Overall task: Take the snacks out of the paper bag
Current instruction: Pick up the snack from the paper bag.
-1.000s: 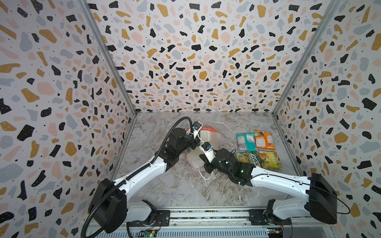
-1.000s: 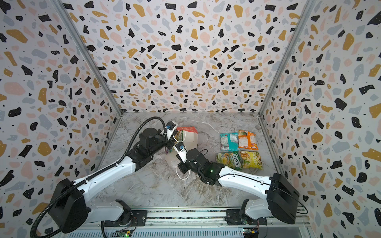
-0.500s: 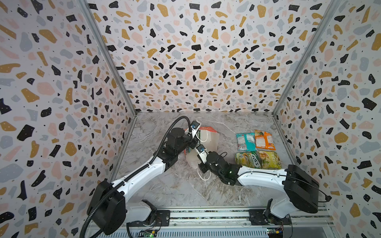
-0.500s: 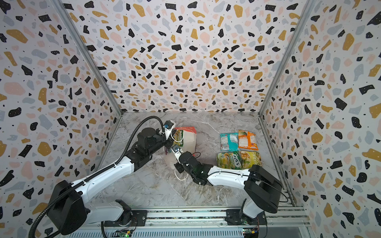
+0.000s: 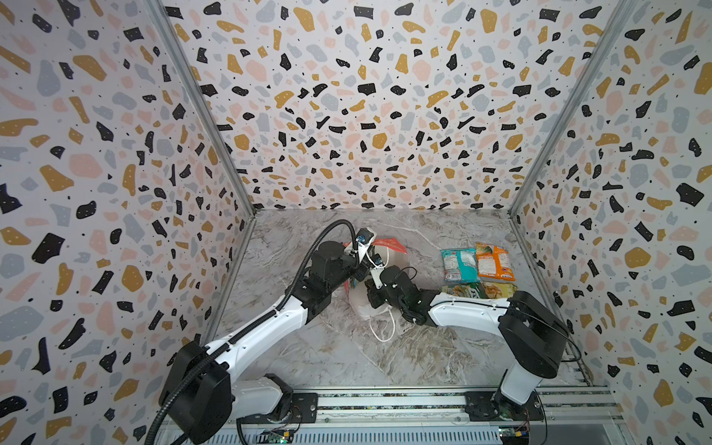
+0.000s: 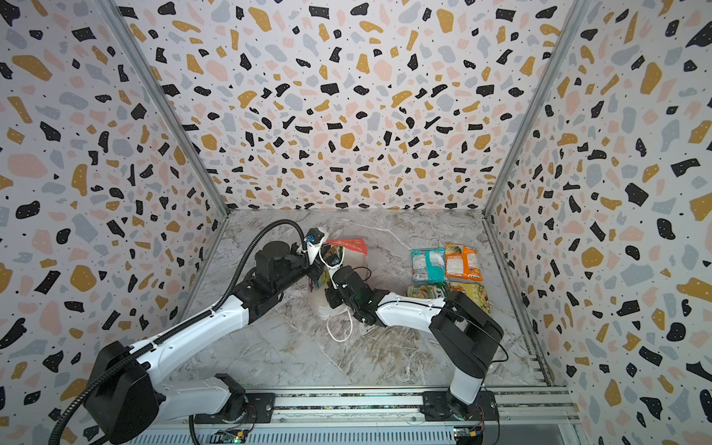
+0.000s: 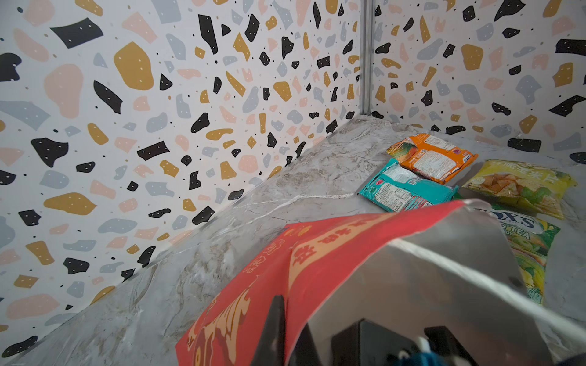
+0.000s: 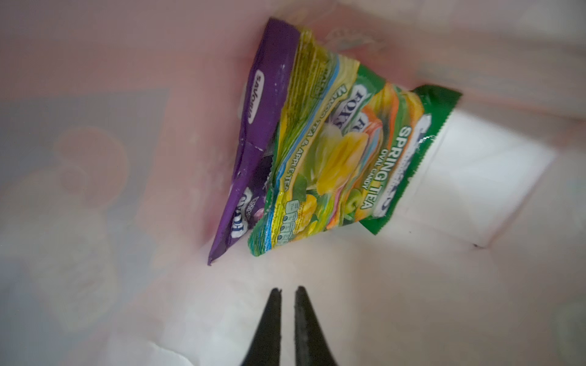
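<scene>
right tool [image 8: 287, 290] has pushed into the paper bag [image 7: 317, 253], barely parted, facing two snacks [image 8: 333, 158]; left tool [image 5: 356, 274] pinches its rim.

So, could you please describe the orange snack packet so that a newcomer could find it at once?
On the marble table, look right of the red paper bag to four packets by the right wall. In the far row, beside the teal packet, lies the one nearest the wall. It is the only orange packet; the green packet and yellow packet lie in the near row.
</scene>
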Tool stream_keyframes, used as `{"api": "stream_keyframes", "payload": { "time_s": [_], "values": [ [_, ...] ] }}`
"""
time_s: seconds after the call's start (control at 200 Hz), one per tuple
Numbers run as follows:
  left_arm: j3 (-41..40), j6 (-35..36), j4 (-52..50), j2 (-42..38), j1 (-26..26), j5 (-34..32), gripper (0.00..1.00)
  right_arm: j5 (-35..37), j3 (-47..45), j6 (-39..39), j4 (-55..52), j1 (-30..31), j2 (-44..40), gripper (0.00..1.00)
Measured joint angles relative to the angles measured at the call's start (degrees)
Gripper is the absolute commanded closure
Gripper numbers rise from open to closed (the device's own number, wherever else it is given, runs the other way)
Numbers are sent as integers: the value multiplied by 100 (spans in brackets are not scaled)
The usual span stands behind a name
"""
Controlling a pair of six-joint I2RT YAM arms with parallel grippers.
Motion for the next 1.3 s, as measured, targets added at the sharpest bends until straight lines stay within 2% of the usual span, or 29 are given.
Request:
{"api": "stream_keyframes", "payload": {
  "time_s": [0.12,0.365,0.591,1.091,1.296],
  "values": [
    [-15,0,9,-11,0,22,100,-282,4,330,4,-24,85,71],
    [-15,-13,9,-11,0,94,100,-492,177,1073,31,-92,247,68],
    [-15,-15,9,-11,0,111,100,-507,326,1539,118,-210,424,60],
    [-15,-35,20,22,0,131,100,-625,614,1731,254,-286,734,45],
    [-15,-35,20,22,0,149,100,-531,767,1801,254,-280,837,45]
  ]
}}
